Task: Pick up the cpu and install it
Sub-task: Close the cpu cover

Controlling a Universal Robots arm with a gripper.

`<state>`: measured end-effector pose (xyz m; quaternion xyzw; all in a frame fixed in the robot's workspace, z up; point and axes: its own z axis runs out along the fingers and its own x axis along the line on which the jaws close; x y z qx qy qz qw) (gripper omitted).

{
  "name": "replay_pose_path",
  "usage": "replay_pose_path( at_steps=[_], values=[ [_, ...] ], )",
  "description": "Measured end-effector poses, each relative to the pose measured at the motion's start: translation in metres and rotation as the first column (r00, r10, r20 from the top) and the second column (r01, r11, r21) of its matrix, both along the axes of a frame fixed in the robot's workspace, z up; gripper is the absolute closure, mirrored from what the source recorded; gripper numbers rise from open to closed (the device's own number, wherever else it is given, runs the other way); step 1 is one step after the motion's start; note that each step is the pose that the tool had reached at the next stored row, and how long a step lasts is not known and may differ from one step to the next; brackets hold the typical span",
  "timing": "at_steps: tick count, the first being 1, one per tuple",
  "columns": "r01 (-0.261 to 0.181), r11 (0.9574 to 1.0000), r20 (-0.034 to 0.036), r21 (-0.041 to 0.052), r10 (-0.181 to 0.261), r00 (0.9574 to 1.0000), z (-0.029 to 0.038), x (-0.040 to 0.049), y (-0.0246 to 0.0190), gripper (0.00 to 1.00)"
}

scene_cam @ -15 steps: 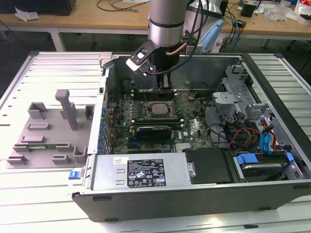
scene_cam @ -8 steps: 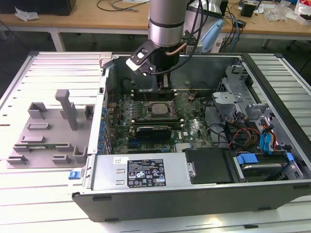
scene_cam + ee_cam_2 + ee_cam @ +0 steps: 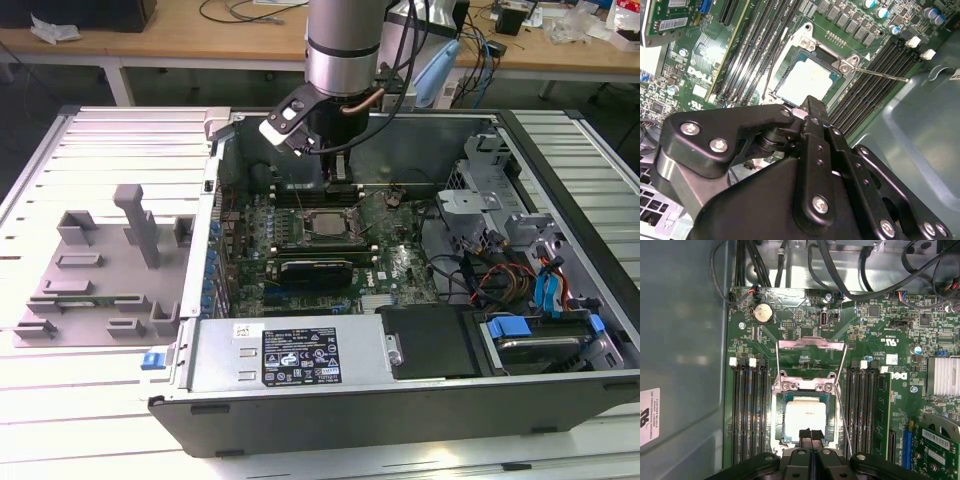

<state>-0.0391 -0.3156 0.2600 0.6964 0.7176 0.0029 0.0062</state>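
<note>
One arm (image 3: 343, 50) stands upright, its hand (image 3: 810, 433) pressed together, perhaps touching the cpu (image 3: 804, 412).

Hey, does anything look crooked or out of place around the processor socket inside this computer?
Nothing looks damaged. The cpu lies flat and square in its socket. The socket's metal cover stands flipped open and the thin wire lever sticks out unlatched, so the chip isn't clamped. The gripper is shut near the cpu's edge.
</note>
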Motion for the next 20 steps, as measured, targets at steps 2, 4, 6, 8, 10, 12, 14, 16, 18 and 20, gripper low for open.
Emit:
replay_pose_path(
  at_steps=[2,4,6,8,10,12,14,16,18,20],
  values=[
    [0.0,1.0,-0.001,-0.0001,0.0,1.0,0.0,0.0,0.0,0.89],
    [0.0,1.0,-0.001,0.0001,0.0,1.0,0.0008,0.0,0.0,0.89],
    [0.0,1.0,-0.0011,-0.0001,0.0,1.0,0.0019,0.0,0.0,0.89],
    [0.0,1.0,-0.0011,-0.0001,0.0,1.0,0.0036,0.0,0.0001,0.89],
    [0.0,1.0,-0.001,0.0,0.0,1.0,0.0045,0.0,0.0001,0.89],
    [0.0,1.0,-0.0011,0.0,0.0,1.0,0.0065,0.0,0.0001,0.89],
    [0.0,1.0,-0.0009,0.0003,0.0,1.0,0.0082,0.0,0.0001,0.89],
    [0.0,1.0,-0.0011,-0.0001,0.0,1.0,0.0084,0.0,0.0001,0.89],
    [0.0,1.0,-0.001,0.0001,0.0,1.0,0.0084,0.0,0.0001,0.89],
    [0.0,1.0,-0.0011,-0.0001,0.0,1.0,0.0085,0.0001,0.0001,0.89]
  ],
)
